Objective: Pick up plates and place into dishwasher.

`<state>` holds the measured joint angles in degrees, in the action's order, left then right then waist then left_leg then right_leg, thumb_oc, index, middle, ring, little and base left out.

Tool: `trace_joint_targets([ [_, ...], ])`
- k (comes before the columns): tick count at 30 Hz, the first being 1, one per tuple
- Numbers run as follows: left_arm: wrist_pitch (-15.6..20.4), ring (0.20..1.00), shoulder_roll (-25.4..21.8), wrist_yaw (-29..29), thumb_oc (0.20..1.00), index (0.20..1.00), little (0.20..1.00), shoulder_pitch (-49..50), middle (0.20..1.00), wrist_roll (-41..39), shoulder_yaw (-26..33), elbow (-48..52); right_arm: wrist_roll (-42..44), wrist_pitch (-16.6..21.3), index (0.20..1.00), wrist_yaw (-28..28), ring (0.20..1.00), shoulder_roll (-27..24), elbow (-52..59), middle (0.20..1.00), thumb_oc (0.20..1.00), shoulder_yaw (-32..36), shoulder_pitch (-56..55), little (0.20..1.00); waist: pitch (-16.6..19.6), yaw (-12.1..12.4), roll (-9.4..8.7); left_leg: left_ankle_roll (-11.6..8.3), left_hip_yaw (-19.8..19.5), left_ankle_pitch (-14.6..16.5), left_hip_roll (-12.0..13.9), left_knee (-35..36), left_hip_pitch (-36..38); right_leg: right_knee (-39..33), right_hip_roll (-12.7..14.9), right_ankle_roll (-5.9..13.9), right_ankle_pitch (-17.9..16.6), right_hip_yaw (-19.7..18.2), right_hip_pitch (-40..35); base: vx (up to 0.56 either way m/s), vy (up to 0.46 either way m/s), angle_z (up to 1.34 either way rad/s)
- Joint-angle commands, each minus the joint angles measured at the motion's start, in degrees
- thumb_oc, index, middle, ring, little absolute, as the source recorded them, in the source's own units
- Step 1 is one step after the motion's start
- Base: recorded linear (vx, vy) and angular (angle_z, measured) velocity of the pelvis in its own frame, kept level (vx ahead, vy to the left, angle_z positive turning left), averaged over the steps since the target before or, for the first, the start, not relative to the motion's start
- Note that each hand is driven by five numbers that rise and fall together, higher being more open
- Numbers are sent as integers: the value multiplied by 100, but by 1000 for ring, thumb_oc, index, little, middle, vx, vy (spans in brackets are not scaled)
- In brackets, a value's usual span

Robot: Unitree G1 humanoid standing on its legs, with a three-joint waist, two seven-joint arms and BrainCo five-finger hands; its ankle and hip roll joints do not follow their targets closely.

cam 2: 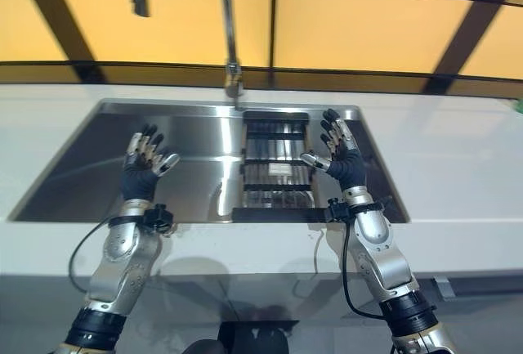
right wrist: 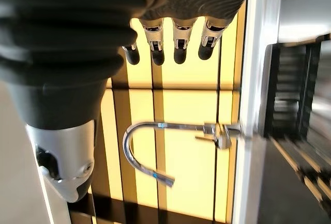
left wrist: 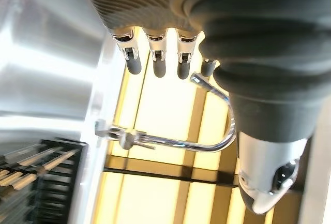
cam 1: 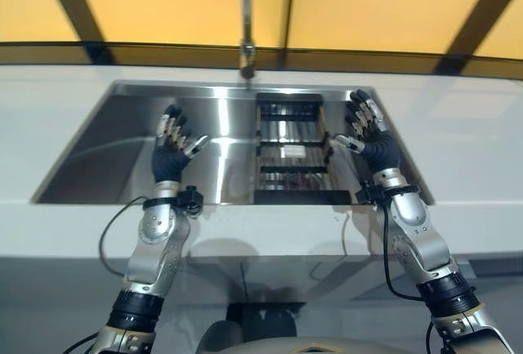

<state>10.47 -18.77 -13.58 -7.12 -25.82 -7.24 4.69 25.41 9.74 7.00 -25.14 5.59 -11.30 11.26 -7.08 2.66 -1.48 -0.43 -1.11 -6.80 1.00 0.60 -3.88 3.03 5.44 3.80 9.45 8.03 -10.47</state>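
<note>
Both robot hands hover open and empty over the steel sink [cam 1: 122,150]: left robot hand [cam 1: 172,154] over the basin, right robot hand [cam 1: 372,137] beside the black rack [cam 1: 290,158]. No plates visible.

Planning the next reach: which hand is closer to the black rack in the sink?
Right. The right hand hovers open at the black rack's edge; the left hand hangs open over bare sink.

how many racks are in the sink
1: a black rack sits in the right part of the steel sink, below the faucet, between the left hand and right hand.
</note>
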Motion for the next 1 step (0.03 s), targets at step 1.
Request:
trace_joint_targets([
  [1, 206, 1000, -97, -126, 1000, 1000, 1000, -321, 1000, -31, 170, 87, 112, 100, 1000, 7, 1000, 26, 337, 1000, 1000, 216, 282, 1000, 226, -77, -136, -526, -54, 640, 474, -633, 263, -356, 69, 41, -1025, -238, 545, -18, 100, 23],
])
